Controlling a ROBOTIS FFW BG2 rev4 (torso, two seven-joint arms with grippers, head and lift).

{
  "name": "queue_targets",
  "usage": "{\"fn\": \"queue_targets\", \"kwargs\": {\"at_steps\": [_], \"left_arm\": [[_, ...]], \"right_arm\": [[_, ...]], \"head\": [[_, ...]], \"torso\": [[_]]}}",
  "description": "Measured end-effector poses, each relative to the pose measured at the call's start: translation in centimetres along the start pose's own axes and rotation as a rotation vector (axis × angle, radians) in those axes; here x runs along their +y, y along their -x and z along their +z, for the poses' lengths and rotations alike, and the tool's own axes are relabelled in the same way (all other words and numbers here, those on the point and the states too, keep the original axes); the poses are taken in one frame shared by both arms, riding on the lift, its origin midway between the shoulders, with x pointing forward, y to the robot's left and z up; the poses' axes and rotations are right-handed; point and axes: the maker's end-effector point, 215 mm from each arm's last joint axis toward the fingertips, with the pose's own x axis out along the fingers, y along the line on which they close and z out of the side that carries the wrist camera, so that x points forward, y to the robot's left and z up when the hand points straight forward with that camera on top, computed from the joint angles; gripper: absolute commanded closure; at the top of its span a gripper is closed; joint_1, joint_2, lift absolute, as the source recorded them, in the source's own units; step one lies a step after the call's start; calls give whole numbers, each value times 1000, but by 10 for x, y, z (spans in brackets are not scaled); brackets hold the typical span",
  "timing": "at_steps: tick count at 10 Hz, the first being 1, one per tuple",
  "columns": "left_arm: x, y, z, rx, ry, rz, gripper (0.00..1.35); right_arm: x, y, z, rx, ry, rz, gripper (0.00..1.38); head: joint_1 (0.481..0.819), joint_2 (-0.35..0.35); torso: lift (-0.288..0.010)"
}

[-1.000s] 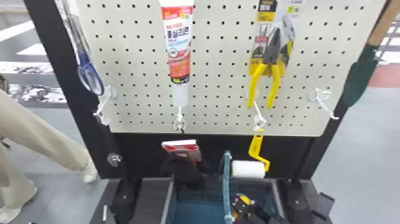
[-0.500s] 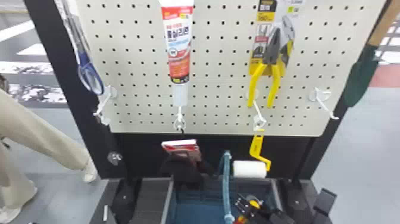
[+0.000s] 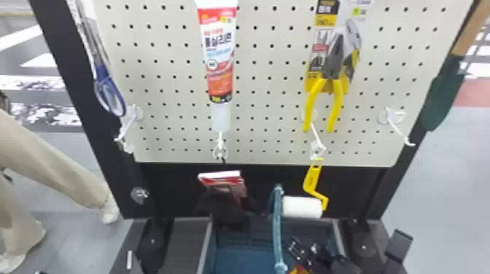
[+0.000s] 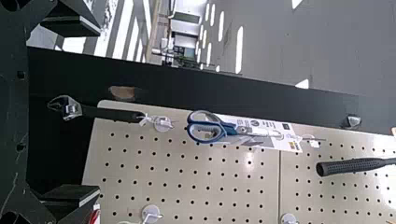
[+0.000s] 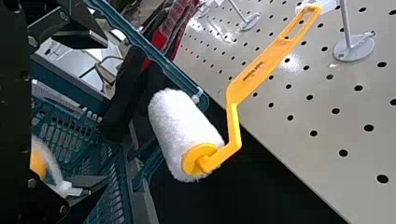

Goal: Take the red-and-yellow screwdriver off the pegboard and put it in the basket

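Observation:
In the head view my right gripper (image 3: 308,253) is down inside the right part of the basket (image 3: 237,260). The red-and-yellow screwdriver (image 3: 300,270) lies low beside it at the bottom edge, mostly cut off. Seen from the right wrist, the right gripper (image 5: 97,112) has its fingers wide apart, with the teal basket (image 5: 74,135) around them. A yellow piece (image 5: 38,161) with a pale part lies near that view's left edge, between the open fingers and not pinched. My left gripper (image 4: 79,112) stands open and holds nothing, facing the pegboard (image 4: 187,182).
A white paint roller (image 3: 302,207) hangs close to the basket's raised teal handle (image 3: 277,226). Above are yellow-handled pliers (image 3: 330,83), a red-and-white tube (image 3: 218,54), blue scissors (image 3: 109,93) and bare hooks. A wrench (image 4: 112,113) hangs near the left gripper.
The red-and-yellow screwdriver has gone lower in the basket, toward the bottom edge of the head view. My right gripper's linkage has shifted, and its fingers now stand apart from the screwdriver.

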Motion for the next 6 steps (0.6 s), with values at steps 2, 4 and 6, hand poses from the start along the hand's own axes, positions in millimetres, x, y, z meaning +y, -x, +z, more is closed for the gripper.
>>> {"fn": "queue_targets", "kwargs": {"at_steps": [2,4,6], "left_arm": [[0,0,0,0,0,-1,114],[0,0,-1,0,0,-1,114],[0,0,0,-1,0,0,114]], "right_arm": [[1,0,1,-1,2,3,254],[1,0,1,-1,2,3,254],[2,0,2,-2,3,5,254]], "head": [[549,0],[549,0],[549,0]], "torso": [[-100],[-100],[-100]]}}
